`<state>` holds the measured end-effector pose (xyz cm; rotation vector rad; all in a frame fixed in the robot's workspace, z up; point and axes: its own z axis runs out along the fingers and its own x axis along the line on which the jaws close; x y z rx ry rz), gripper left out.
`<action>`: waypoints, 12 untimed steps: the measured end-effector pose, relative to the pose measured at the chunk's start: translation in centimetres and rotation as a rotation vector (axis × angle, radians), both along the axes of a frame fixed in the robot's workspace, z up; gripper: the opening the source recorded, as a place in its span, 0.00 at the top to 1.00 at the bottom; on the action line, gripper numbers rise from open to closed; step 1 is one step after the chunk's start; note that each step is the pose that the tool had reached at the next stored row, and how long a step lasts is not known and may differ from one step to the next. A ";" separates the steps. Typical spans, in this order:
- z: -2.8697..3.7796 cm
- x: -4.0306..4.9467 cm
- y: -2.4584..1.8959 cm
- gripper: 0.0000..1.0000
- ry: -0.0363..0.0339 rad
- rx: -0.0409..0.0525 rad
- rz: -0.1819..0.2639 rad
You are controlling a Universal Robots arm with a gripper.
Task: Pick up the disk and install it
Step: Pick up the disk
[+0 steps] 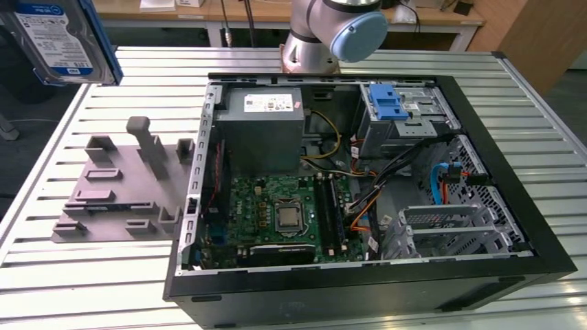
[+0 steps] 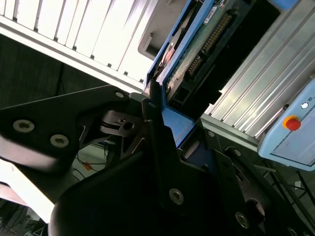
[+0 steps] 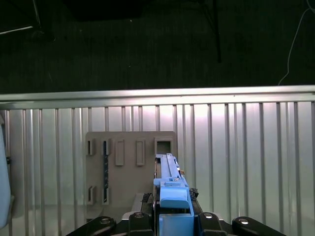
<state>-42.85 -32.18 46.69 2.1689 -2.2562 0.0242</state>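
The disk (image 1: 62,41), a flat silver hard drive framed in blue plastic, hangs at the exterior view's upper left, well apart from the open black computer case (image 1: 367,295). The black gripper (image 2: 162,110) is clamped on 1 frame end, seemingly leaving its connector edge free.

The arm (image 1: 335,31) shows one grey, blue-capped joint in the exterior view — its black jaws are clamped on the edge of the disk (image 2: 197,49).

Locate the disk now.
The disk is held in the air at the exterior view's upper left, above the grey fixture, outside the PC case; the hand grips its blue frame.
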 end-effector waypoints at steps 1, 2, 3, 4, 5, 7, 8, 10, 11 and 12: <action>0.06 0.00 0.00 0.64 0.0000 0.0000 0.000; 0.12 0.00 0.00 0.64 0.0000 0.0000 0.000; 0.18 0.00 0.00 0.64 -0.0001 0.0000 0.000; 0.23 0.00 0.00 0.64 0.0000 0.0000 0.000; 0.29 0.00 0.00 0.64 0.0000 0.0000 0.000; 0.40 0.00 0.00 0.64 -0.0001 0.0000 0.000; 0.46 0.00 0.00 0.64 -0.0001 0.0000 0.000; 0.56 0.00 0.00 0.64 0.0000 0.0000 0.000; 0.58 0.00 0.00 0.64 -0.0001 0.0000 0.000; 0.58 0.00 0.00 0.64 -0.0002 0.0000 0.000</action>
